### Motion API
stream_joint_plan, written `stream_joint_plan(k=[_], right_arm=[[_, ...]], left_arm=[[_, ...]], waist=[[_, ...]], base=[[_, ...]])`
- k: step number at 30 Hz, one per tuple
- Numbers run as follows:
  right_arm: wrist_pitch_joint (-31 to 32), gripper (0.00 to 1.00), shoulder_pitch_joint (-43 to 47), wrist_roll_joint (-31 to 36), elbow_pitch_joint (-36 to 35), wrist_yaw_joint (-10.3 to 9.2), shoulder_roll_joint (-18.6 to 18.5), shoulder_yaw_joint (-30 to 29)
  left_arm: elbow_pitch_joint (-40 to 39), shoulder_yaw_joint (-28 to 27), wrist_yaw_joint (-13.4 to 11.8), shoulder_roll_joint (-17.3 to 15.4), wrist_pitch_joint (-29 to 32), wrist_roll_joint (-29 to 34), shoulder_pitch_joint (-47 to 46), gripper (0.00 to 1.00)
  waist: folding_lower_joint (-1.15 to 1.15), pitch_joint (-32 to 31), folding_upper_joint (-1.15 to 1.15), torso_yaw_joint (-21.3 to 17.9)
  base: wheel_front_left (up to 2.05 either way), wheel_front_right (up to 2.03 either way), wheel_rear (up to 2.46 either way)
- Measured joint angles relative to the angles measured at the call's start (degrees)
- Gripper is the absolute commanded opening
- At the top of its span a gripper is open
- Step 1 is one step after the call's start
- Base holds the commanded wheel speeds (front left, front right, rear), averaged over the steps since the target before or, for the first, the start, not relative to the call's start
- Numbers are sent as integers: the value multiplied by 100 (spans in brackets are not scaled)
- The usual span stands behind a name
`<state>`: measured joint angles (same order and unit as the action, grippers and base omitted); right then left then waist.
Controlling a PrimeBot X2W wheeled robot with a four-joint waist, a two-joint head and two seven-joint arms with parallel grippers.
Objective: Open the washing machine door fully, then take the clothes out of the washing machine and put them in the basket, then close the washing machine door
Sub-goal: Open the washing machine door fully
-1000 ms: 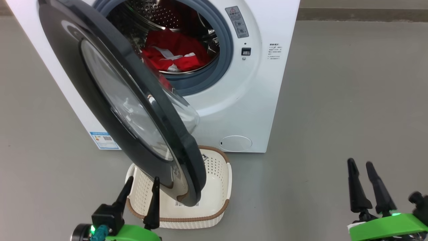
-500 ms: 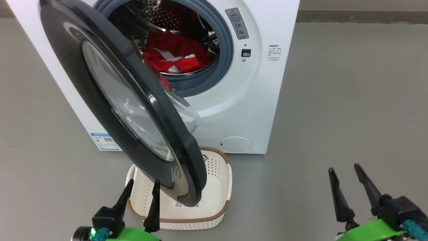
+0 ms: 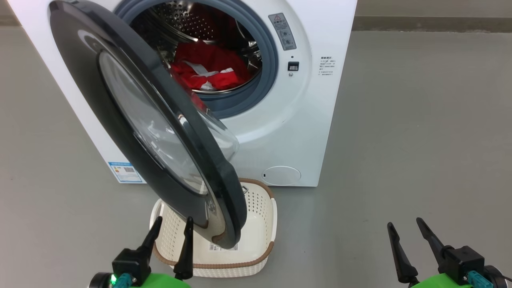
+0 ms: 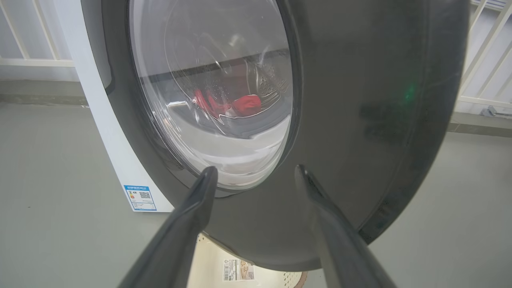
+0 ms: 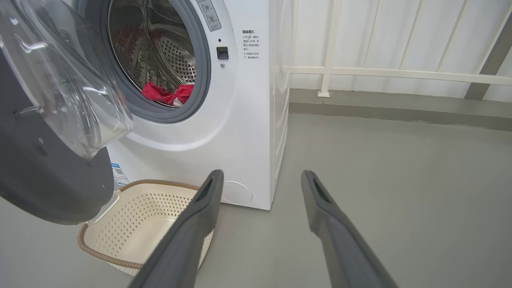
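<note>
Over the cream perforated basket (image 3: 260, 256) with its brown rim hangs the free edge of the round, glossy black-rimmed washing machine door (image 3: 148, 120), half open and hinged on the robot's left. The left gripper (image 3: 173, 224), fingers spread and empty, faces the door's outer side near the lower rim. The right gripper (image 3: 404, 224), likewise spread and empty, sits well apart over bare floor. Opening fully probably means pushing the inner side leftward. Red-and-white clothes (image 3: 208, 68) lie in the drum of the white washing machine (image 3: 304, 120).
</note>
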<state>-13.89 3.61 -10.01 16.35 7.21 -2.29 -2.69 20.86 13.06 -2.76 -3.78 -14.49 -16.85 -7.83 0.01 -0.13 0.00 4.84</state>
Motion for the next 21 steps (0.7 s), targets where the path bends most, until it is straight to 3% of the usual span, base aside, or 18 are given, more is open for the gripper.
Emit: stream_joint_plan(k=[13,14,15,16,21], right_arm=[[-31,100,-2,-9,181,0,2,68],[-32,100,-2,-16,190,0,2,70],[-32,100,-2,-16,196,0,2,71],[-32,100,-2,-16,203,0,2,76],[-32,100,-2,-41,233,0,3,127]], left_arm=[[32,43,-31,1,0,-38,75,100],[40,53,-31,1,0,-40,81,75],[44,62,-31,1,0,-40,81,26],[55,67,-31,0,0,-41,81,0],[114,103,-31,-1,0,-81,81,0]], waist=[[0,-78,0,14],[0,-85,0,19],[0,-90,0,22],[0,-97,0,23],[0,-138,0,15]], base=[[0,0,0],[0,0,0],[0,0,0],[0,0,0],[0,0,0]])
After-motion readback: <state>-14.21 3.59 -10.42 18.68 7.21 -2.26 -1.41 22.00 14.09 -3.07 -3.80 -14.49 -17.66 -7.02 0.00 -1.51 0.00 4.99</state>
